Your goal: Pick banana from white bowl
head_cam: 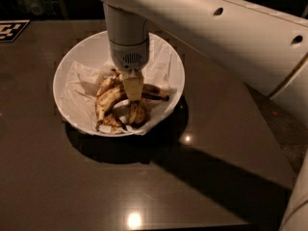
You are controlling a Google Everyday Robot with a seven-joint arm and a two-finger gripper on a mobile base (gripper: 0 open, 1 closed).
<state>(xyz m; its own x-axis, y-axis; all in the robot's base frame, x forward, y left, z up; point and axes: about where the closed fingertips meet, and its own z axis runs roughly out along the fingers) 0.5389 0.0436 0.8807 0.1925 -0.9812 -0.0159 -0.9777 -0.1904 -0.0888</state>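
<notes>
The gripper (pixel 134 88) reaches down into the white bowl (pixel 86 51), at about the banana's (pixel 107 103) middle; whether it holds anything cannot be told.

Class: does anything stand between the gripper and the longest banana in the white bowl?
Nothing visible does. The gripper sits low inside the white bowl, right at the banana; shorter bananas lie beside it.

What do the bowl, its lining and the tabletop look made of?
White bowl: smooth and glossy, ceramic or hard plastic; can't tell which.
Lining: white paper, judging by the crumples and folds.
Table: dark polished top with sharp lamp reflections; possibly lacquered wood or laminate.
Gripper is down in the bowl, on the bananas.
</notes>
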